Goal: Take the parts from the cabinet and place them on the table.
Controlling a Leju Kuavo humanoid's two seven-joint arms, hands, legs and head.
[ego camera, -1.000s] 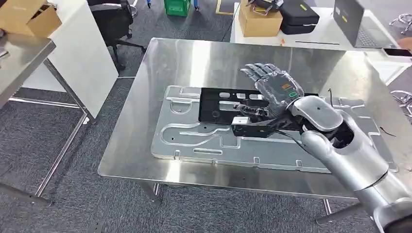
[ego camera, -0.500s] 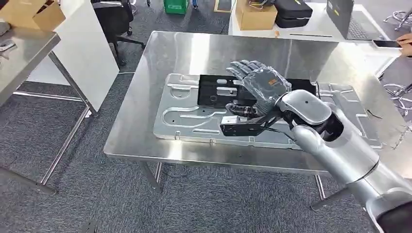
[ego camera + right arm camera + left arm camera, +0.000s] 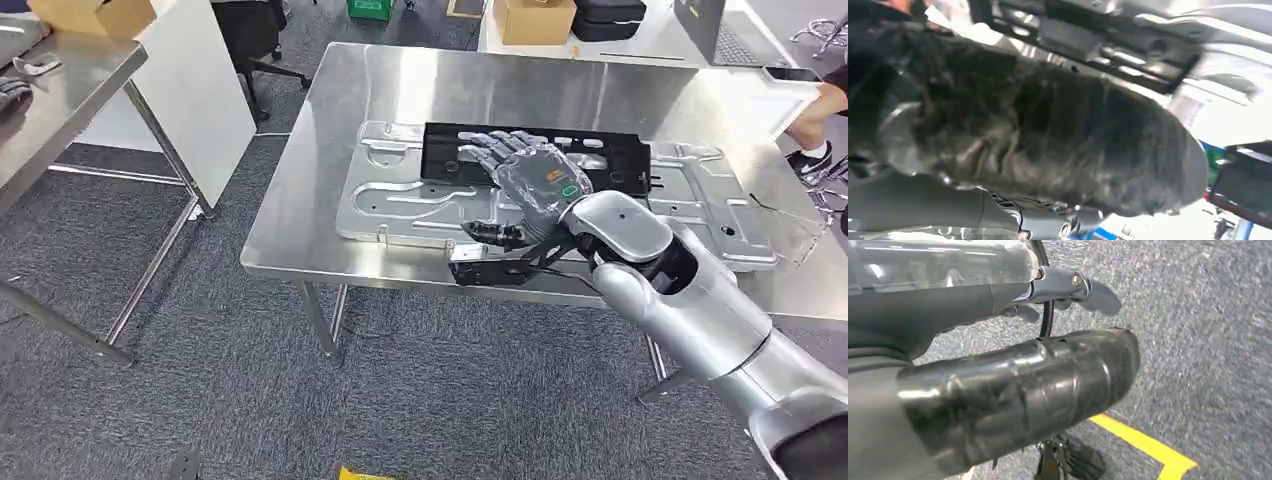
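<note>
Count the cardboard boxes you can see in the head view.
2. One cardboard box sits on the side table at far left; another cardboard box sits on the far white table. Both are cropped; others may lie out of frame.

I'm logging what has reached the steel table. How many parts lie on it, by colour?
Large silver stamped sheet-metal panel: 1
Long black slotted plastic panel: 1
Total: 2, both on the stainless steel table, the black panel lying on the silver one.
</note>
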